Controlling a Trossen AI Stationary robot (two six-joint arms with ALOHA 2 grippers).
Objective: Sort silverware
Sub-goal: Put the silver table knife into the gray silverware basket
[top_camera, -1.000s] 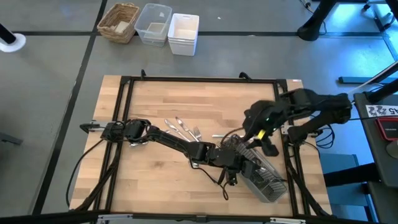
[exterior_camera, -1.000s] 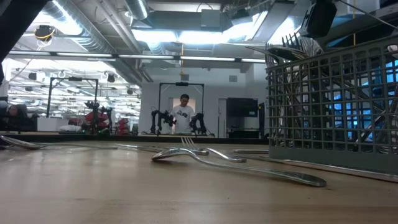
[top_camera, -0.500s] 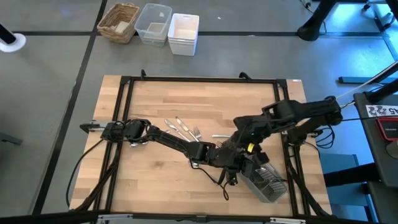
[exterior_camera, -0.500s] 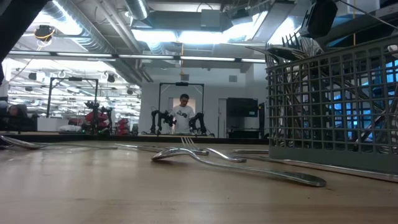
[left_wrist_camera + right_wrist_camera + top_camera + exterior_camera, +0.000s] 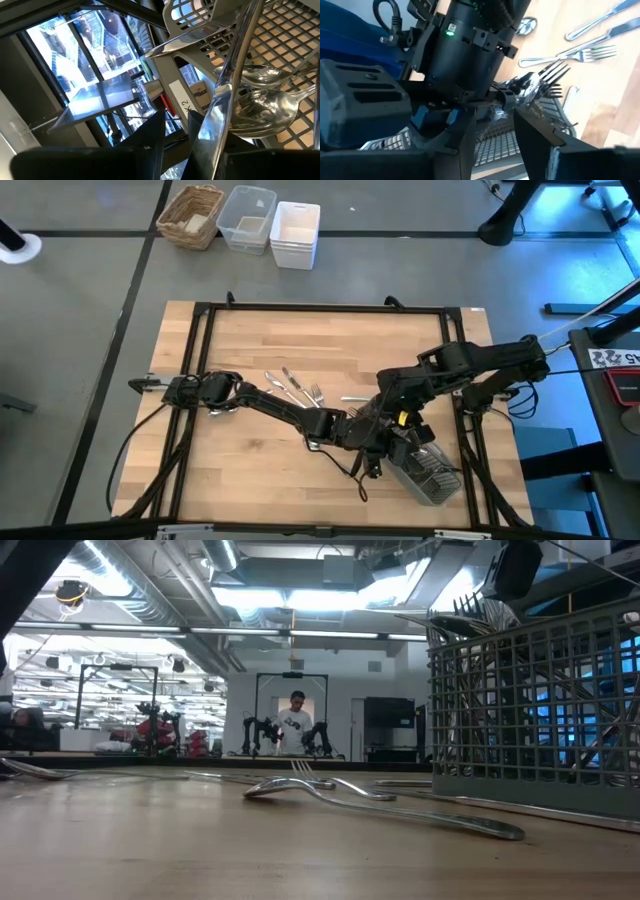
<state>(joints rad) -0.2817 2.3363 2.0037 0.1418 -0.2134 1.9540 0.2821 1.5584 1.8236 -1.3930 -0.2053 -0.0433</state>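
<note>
The grey slatted caddy (image 5: 428,468) stands near the table's right near corner, and in the low view it (image 5: 540,705) holds several silverware pieces upright. My left gripper (image 5: 176,117) is above the caddy, open by a narrow gap, beside spoons (image 5: 260,102). My right gripper (image 5: 494,112) is open and hovers just above the left wrist (image 5: 470,50) and the fork tines (image 5: 542,82) in the caddy. In the high view it (image 5: 398,412) sits at the caddy's far side. Loose silverware (image 5: 296,387) lies flat mid-table, with a knife (image 5: 355,397) to its right. My left gripper has a long silver handle (image 5: 217,120) running along the outer side of one finger (image 5: 200,142). I cannot tell whether it touches the handle. Nothing shows between the two fingers.
A black frame (image 5: 320,307) borders the wooden table. A wicker basket (image 5: 190,215), a clear bin (image 5: 247,218) and a white bin (image 5: 295,232) sit beyond the far edge. A fork and spoon (image 5: 330,790) lie in the low view's foreground. A person (image 5: 296,720) stands far back in the room.
My right gripper has swung toward the table's left and down, from beside the caddy's far right to just above the left wrist at the caddy's top. It has barely moved in the last half second. The left arm, the caddy and the loose silverware have kept still.
</note>
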